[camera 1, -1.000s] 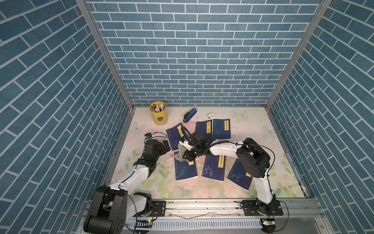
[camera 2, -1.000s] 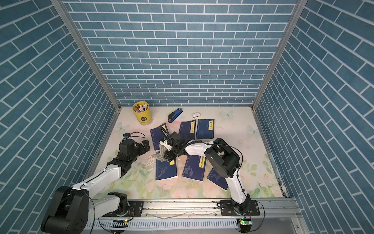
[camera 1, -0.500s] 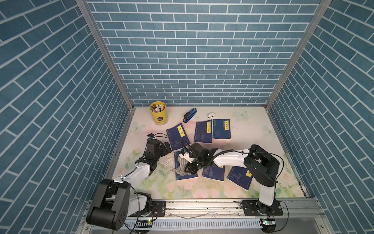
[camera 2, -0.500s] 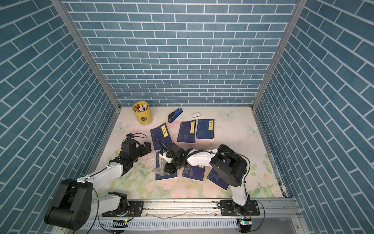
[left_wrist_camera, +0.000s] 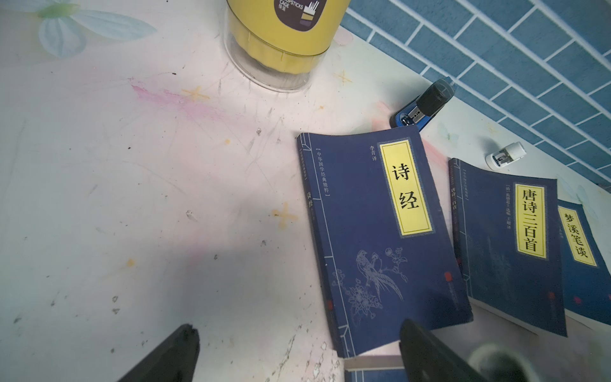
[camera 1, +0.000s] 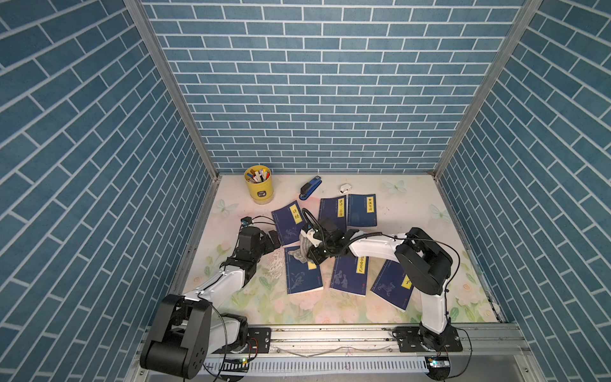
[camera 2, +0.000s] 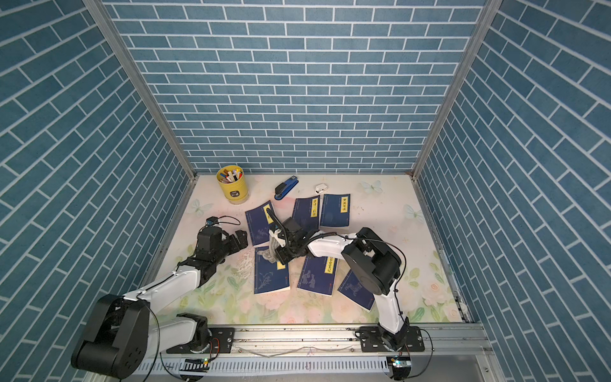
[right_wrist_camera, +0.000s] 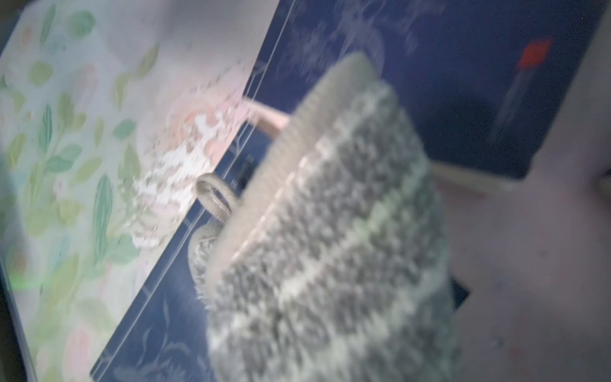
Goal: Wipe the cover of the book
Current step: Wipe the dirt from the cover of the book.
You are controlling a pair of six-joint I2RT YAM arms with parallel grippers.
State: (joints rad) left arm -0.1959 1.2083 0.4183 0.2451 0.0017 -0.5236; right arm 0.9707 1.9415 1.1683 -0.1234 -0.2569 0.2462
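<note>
Open table (camera 1: 410, 215) right of scattered books (camera 1: 362, 215)

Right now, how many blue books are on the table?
6: back-left book, back-middle book, back-right book; front-left book under the cloth, front-middle book, front-right book partly under the right arm. No others visible.

In both top views the left arm (camera 1: 228, 281) stretches up from lower left, left gripper (camera 1: 275, 240) spread wide (its dark fingers (left_wrist_camera: 172, 350) well apart); the right arm (camera 1: 373, 248) bends leftward mid-frame, right gripper (camera 1: 310, 253) clamped on the cloth (camera 1: 301, 248).

Lab test booth: faux-brick wall panels (camera 1: 314, 99), alu base rail (camera 1: 330, 335).
</note>
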